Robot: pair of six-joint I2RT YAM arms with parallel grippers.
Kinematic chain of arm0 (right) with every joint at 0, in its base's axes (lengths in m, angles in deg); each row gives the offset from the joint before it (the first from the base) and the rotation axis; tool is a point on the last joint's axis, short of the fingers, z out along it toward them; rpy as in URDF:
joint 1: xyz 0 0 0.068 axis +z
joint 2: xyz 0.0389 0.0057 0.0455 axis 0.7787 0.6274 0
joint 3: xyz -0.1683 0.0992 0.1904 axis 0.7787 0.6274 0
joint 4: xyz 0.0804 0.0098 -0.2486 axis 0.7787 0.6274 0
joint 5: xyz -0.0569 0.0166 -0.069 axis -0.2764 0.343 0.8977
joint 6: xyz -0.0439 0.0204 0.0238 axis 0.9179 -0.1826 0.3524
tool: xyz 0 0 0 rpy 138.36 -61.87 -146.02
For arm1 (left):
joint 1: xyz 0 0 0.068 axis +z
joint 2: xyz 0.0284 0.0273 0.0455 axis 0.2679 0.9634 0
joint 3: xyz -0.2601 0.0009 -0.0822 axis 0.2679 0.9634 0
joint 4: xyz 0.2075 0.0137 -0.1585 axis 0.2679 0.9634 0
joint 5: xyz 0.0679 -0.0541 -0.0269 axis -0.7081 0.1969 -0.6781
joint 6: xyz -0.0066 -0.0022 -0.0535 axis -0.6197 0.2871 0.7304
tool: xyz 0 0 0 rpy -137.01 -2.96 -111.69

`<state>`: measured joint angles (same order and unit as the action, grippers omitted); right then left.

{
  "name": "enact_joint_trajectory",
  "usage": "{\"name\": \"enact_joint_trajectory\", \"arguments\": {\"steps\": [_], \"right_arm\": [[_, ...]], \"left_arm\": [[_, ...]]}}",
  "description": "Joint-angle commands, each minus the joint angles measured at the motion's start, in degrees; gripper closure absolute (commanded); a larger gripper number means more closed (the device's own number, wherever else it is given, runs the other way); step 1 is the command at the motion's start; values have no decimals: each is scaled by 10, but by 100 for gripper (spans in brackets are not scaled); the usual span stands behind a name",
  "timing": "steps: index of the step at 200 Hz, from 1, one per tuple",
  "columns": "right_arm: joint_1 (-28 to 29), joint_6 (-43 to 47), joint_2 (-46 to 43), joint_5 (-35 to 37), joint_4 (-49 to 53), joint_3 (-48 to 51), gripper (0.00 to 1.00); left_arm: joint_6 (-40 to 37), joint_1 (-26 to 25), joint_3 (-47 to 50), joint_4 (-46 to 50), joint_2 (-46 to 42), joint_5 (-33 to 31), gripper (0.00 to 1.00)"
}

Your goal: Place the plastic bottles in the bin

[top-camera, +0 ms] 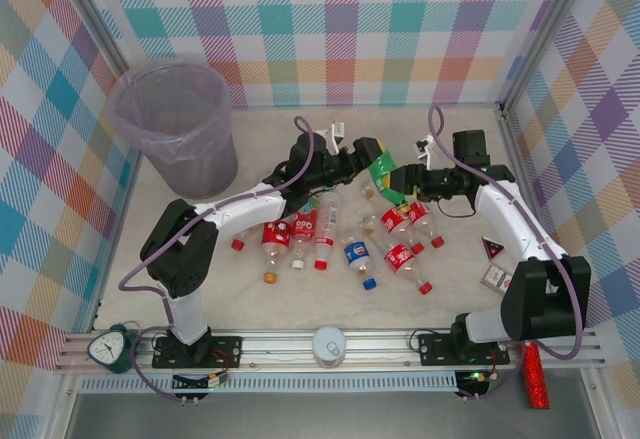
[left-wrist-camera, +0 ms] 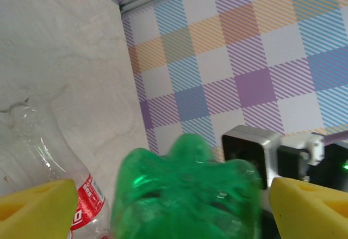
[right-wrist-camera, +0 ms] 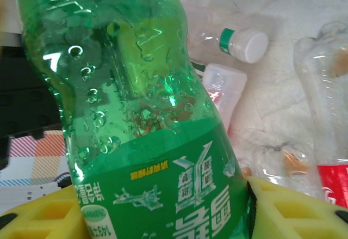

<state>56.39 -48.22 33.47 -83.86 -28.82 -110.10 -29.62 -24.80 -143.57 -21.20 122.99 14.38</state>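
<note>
The green bottle [top-camera: 383, 176] is held over the middle of the counter [top-camera: 300, 299], between the two arms. The right gripper [right-wrist-camera: 174, 212] is clamped on its labelled part. The left gripper [left-wrist-camera: 174, 206] stands wide open around its base, with a gap on each side. Red-labelled bottles [top-camera: 300, 234] lie on the counter, nearer. The bin [top-camera: 190, 159] stands far left, well apart.

Green bottle [right-wrist-camera: 141, 114], ends beyond the frame

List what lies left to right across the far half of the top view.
bin → left gripper → green bottle → right gripper
</note>
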Motion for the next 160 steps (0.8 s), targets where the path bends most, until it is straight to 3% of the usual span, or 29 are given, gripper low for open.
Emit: {"name": "enact_joint_trajectory", "arguments": {"steps": [1,45,66,83,135,160], "right_arm": [[1,-22,-16,-34,-53,19,43],[2,-56,-13,-21,-114,46,43],[3,-69,-2,-26,-134,48,43],[5,-73,4,-25,-140,48,43],[7,-79,18,-16,-150,50,43],[8,-81,24,-15,-153,49,42]], "left_arm": [[4,-9,-18,7,17,21,12],[19,-17,-20,-4,33,28,20],[32,-20,-22,-15,41,35,13],[34,-20,-22,-16,44,37,14],[51,-21,-22,-37,53,42,39],[47,-20,-13,-31,47,38,45]]}}
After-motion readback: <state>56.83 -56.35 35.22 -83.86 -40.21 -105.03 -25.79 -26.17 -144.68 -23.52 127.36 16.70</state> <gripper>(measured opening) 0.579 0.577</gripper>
